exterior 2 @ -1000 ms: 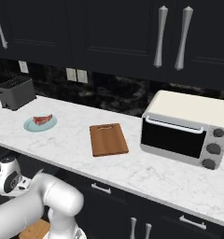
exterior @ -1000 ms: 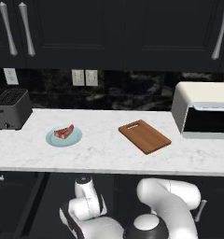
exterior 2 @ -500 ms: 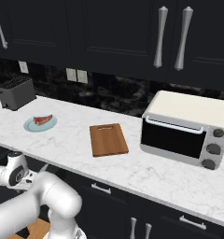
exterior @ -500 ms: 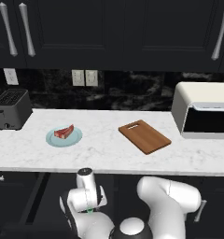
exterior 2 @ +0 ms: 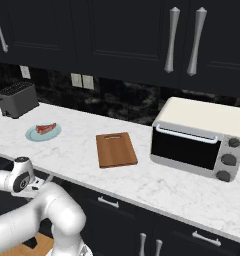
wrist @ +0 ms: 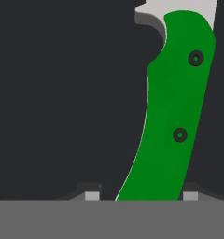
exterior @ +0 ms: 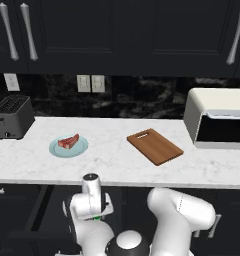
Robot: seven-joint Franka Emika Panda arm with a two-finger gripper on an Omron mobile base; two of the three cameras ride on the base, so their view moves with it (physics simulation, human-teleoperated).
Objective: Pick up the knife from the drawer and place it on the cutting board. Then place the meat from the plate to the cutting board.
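Note:
The knife (wrist: 179,102) lies on the drawer's dark floor (wrist: 62,93), with its bright green handle running up the hand view and the pale blade start (wrist: 179,7) at the top. My gripper (wrist: 141,196) straddles the handle's lower end, fingertips (wrist: 91,196) close on either side, not yet shut on it. In the left base view my hand (exterior: 92,202) reaches down below the counter edge into the open drawer (exterior: 39,212). The wooden cutting board (exterior: 155,146) lies bare at mid counter. Left of it, the red meat (exterior: 68,142) sits on the light blue plate (exterior: 57,150).
A black toaster (exterior: 12,116) stands at the counter's far left and a white toaster oven (exterior: 219,120) at the right. Black upper cabinets with long silver handles hang above. My own white arm (exterior 2: 47,210) bulks in front of the lower cabinets.
The fingers have closed in on the knife's green handle. In the base views the wrist below the counter edge has shifted slightly up. Board, plate and meat have not moved.

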